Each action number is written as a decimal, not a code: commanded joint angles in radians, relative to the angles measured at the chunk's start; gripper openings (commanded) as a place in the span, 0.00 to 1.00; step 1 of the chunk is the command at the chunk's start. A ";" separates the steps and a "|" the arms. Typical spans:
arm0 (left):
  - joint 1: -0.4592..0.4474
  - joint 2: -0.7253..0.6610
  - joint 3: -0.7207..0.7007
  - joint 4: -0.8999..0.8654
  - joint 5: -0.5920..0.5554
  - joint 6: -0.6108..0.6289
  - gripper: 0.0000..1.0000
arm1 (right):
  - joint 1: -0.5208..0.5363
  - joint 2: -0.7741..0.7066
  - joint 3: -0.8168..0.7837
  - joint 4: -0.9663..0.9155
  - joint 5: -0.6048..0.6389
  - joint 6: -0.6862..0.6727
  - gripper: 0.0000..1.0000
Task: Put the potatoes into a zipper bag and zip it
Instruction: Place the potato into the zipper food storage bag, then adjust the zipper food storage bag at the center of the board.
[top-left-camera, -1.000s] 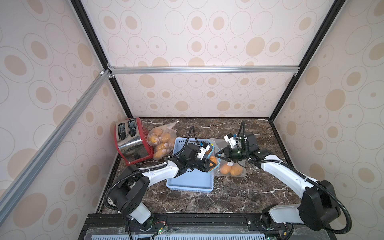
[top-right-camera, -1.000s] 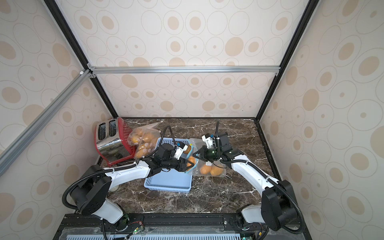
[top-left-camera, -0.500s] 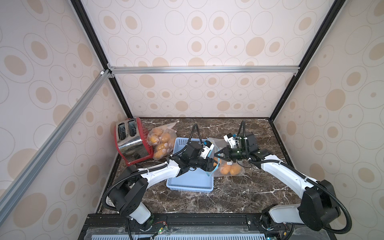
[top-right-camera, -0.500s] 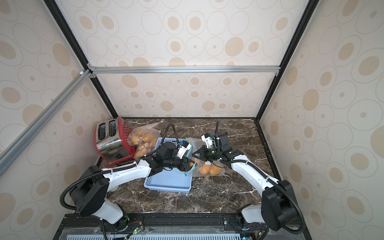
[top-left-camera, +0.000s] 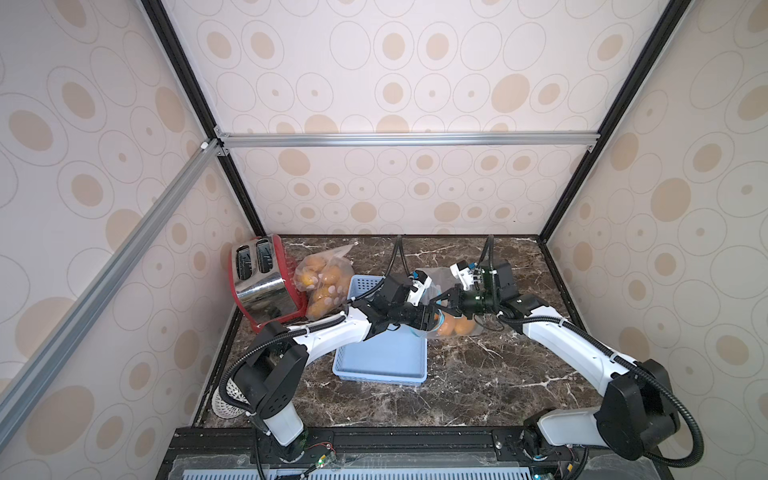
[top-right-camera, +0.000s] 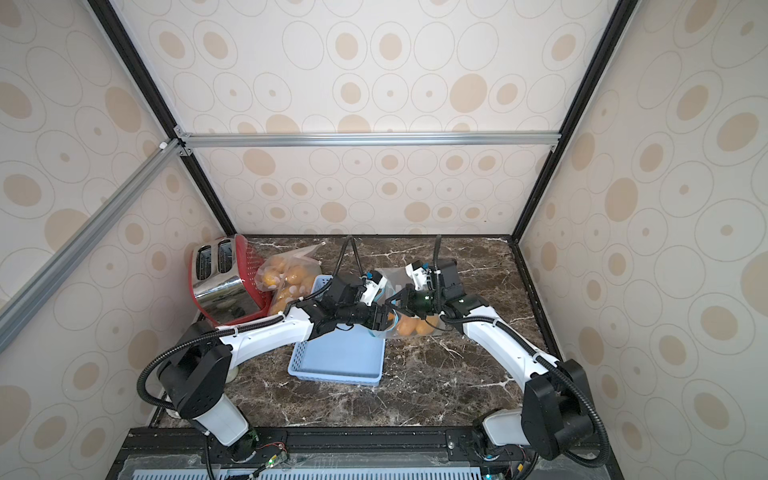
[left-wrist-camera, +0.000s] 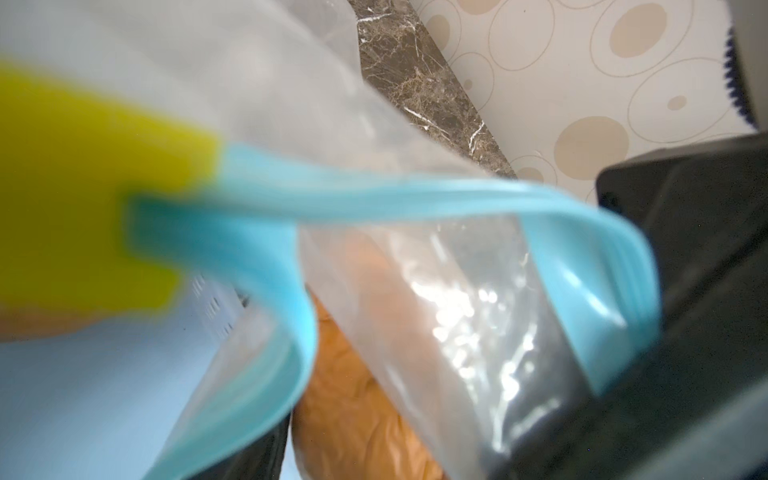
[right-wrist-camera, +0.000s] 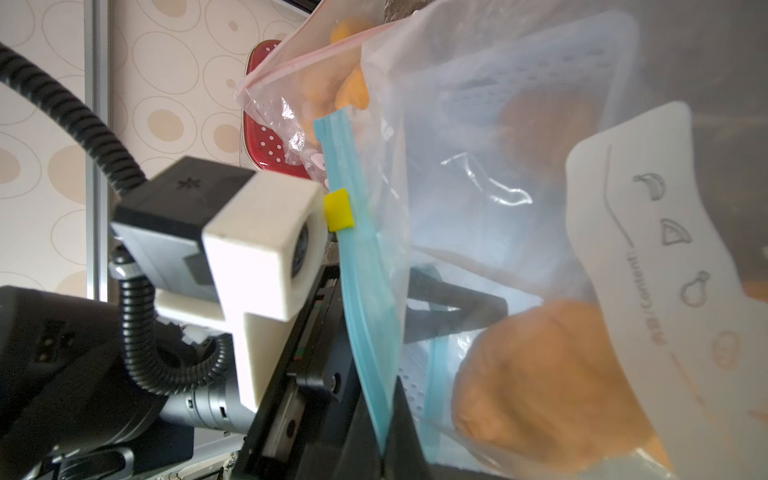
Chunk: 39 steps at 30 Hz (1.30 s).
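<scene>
Right wrist view | my right end effector (right-wrist-camera: 384, 440) pinches zipper bag's (right-wrist-camera: 478, 166) stiff zip strip (right-wrist-camera: 357, 291), best hold | left end effector (top-left-camera: 432, 320) unclear | potatoes (right-wrist-camera: 540, 374) likely heavy

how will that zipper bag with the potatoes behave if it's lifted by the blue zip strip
Likely floppy: the zipper bag film is wrinkled and its blue zip strip bows where the right gripper pinches it. Probably bottom-heavy, sagging around the potatoes inside. The mouth looks unzipped, so tilting could spill them.
</scene>
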 joint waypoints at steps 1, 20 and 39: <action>-0.002 -0.020 0.092 0.006 -0.061 0.017 0.70 | 0.022 -0.009 0.021 -0.048 -0.056 0.025 0.00; 0.015 -0.480 -0.111 -0.096 -0.152 0.073 0.73 | 0.022 -0.037 0.067 -0.088 -0.021 0.038 0.00; 0.021 -0.350 -0.358 0.209 -0.067 -0.092 0.41 | 0.021 -0.010 0.049 -0.088 -0.025 0.030 0.00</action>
